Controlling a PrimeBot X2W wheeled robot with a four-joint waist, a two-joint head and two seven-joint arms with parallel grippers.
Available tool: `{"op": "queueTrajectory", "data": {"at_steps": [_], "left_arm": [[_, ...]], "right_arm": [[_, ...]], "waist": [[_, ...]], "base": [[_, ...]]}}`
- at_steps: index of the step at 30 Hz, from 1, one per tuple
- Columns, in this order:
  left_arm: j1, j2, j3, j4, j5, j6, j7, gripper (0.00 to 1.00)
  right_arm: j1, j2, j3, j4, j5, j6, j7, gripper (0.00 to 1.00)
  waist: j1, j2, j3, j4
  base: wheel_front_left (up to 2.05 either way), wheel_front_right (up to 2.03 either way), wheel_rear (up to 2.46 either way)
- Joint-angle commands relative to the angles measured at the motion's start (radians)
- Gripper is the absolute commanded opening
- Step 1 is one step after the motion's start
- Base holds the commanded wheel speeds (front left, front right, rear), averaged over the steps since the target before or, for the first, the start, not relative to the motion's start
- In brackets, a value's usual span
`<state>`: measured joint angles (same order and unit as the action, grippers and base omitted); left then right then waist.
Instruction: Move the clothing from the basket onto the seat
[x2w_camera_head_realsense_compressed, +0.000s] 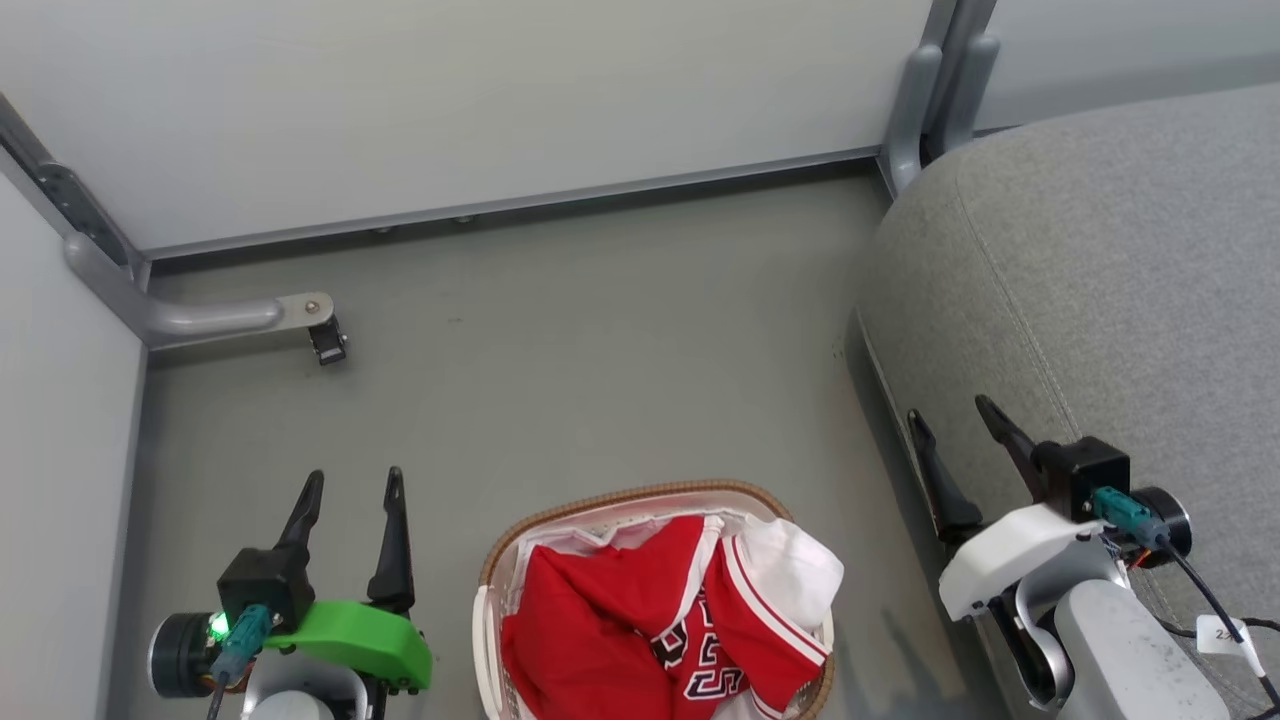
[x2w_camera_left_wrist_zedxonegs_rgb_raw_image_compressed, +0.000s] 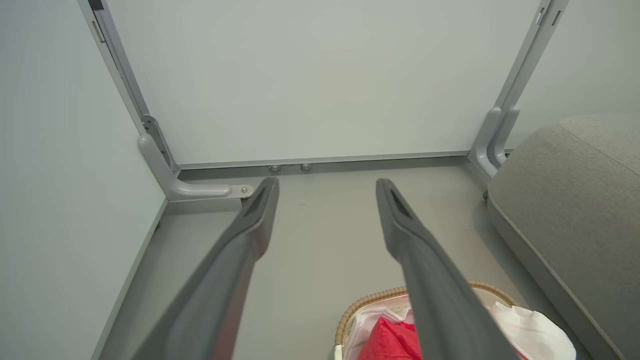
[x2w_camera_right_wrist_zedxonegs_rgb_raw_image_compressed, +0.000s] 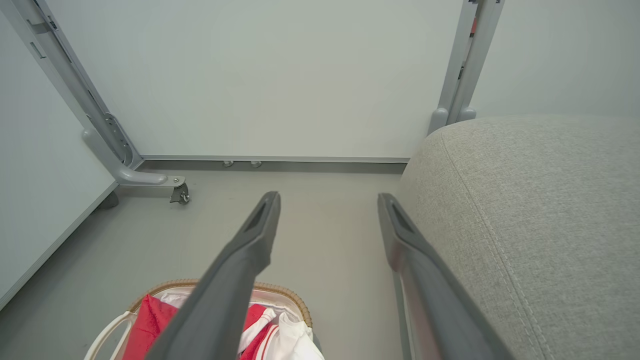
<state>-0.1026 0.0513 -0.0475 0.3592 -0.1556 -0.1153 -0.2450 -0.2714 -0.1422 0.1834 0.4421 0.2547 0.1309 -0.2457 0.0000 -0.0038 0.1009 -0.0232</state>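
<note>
**Clothing in basket; both grippers open**

Clothing (x2w_camera_head_realsense_compressed: 640, 620): red garments lie bunched inside the basket (x2w_camera_head_realsense_compressed: 560, 515) and fill most of it. One piece carries black, white-edged numerals and white-and-red striped trim, and the numerals are partly folded under. A white sheet (x2w_camera_head_realsense_compressed: 800, 570) spills over the basket's right rim, touching the red cloth.

Basket: oval and white with a brown woven rim. It stands on the grey floor (x2w_camera_head_realsense_compressed: 600, 350) between the two arms, low in the head view. A strip of floor separates it from the seat (x2w_camera_head_realsense_compressed: 1100, 250).

Seat: a large grey cushion with a stitched seam, on the robot's right. None of the clothing lies on it.

Left gripper (x2w_camera_head_realsense_compressed: 355, 474): jaws wide apart, gripping nothing. It hangs over the floor just left of the basket, fingers pointing toward the far panels (x2w_camera_head_realsense_compressed: 450, 100). In the left wrist view the basket rim and red cloth sit beneath the right finger.

Right gripper (x2w_camera_head_realsense_compressed: 947, 408): jaws wide apart, gripping nothing. It is at the seat's near edge, to the right of the basket. In the right wrist view one finger runs along the cushion's side, and contact cannot be determined.

Surroundings: pale panels in grey framing, with a caster (x2w_camera_head_realsense_compressed: 328, 345) at the far left.
</note>
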Motion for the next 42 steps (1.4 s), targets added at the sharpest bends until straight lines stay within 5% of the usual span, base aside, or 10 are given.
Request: {"op": "queueTrajectory", "data": {"at_steps": [1,16,31,42], "left_arm": [[-0.033,0.000,-0.011,0.004,0.021,-0.005,-0.007,1.00],[-0.231,0.003,-0.097,0.214,0.054,-0.016,-0.020,1.00],[-0.414,0.062,-0.104,0.550,0.077,-0.009,-0.020,1.00],[-0.522,0.041,-0.134,0.719,0.034,-0.016,-0.020,1.00]], "right_arm": [[-0.024,-0.003,-0.001,-0.009,-0.023,0.000,-0.008,1.00],[-0.132,0.019,-0.037,-0.086,-0.080,0.000,-0.020,1.00],[-0.188,0.040,-0.042,-0.124,-0.092,0.000,-0.020,1.00],[-0.211,0.042,-0.036,-0.131,-0.097,0.000,-0.020,1.00]], "waist": [[0.0000,0.0035,0.075,-0.046],[0.0000,0.0038,0.378,-0.201],[0.0000,0.0038,0.588,-0.212],[0.0000,0.0038,0.650,-0.205]], "base": [[0.00,0.00,0.00],[0.00,0.00,0.00],[0.00,0.00,0.00],[0.00,0.00,0.00]]}}
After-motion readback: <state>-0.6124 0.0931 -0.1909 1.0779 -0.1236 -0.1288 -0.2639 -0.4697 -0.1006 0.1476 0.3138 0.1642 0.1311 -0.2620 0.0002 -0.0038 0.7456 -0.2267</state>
